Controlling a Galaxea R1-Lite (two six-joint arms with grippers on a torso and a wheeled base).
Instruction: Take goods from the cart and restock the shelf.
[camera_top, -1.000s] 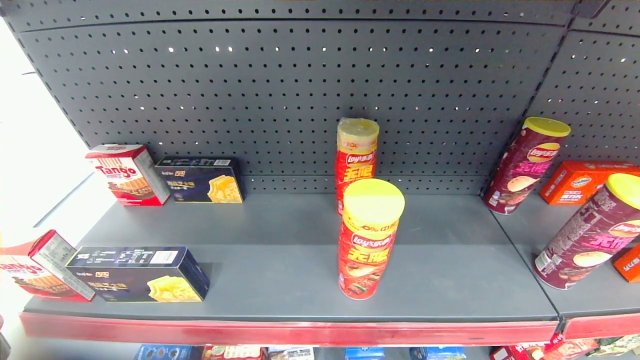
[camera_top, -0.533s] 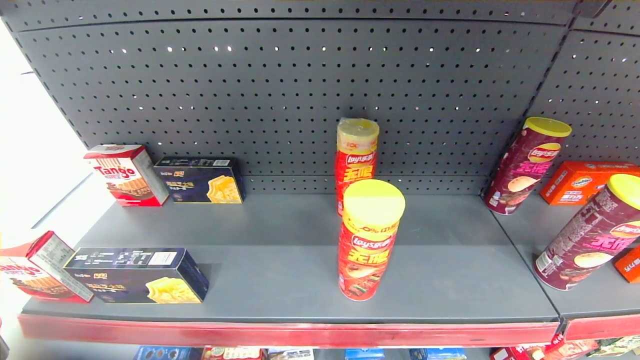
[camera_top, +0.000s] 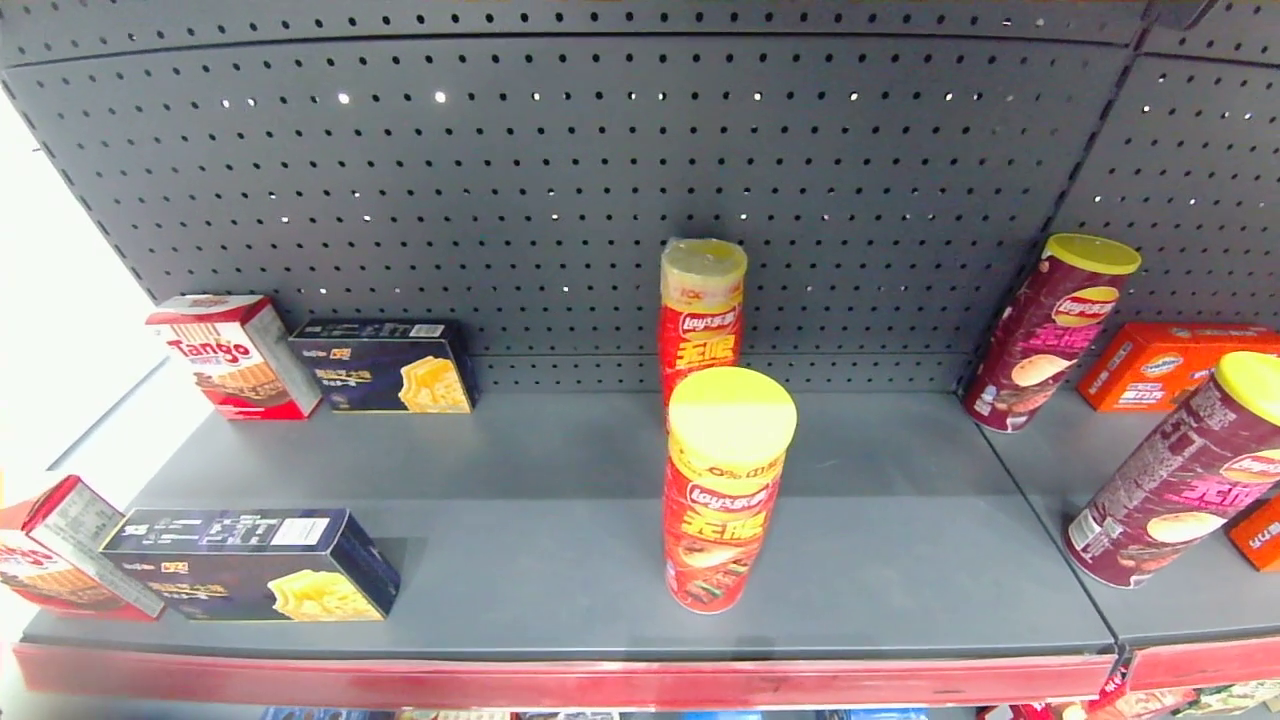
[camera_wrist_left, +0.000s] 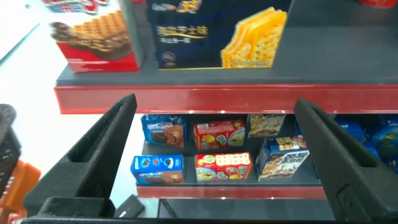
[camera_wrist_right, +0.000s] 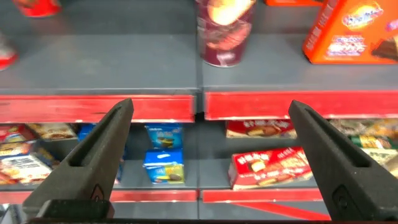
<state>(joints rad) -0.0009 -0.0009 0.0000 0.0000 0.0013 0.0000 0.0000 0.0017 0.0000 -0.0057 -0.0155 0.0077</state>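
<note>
Shelf (camera_top: 560, 540): grey deck, red front lip, dark pegboard (camera_top: 560, 180) behind.

Goods on the deck, head view:
- Front red can (camera_top: 722, 490) stands upright near mid-deck, yellow lid on top. The rear red can (camera_top: 700, 320) is directly behind it, upright, against the pegboard.
- Rear purple can (camera_top: 1045, 335) is on the right by the back panel, and the front purple can (camera_top: 1170, 480) stands nearer the lip. Both have yellow lids.
- Orange box (camera_top: 1150, 365) lies between the two purple cans, towards the back.
- On the left at the back, the rear wafer box (camera_top: 232, 355) stands just beside the rear blue box (camera_top: 385, 365).
- On the left at the front, the front wafer box (camera_top: 60, 560) touches the front blue box (camera_top: 250, 565), which lies close to the lip.

Left gripper (camera_wrist_left: 211, 158): jaws spread wide, nothing between them. It is held below and in front of the red lip — blue and wafer boxes show above, and lower-tier packets (camera_wrist_left: 222, 134) beyond.

Right gripper (camera_wrist_right: 208, 162): jaws likewise released and empty. It sits below the lip, under the front purple can and an orange box, with lower-tier cartons (camera_wrist_right: 267, 168) beyond.
</note>
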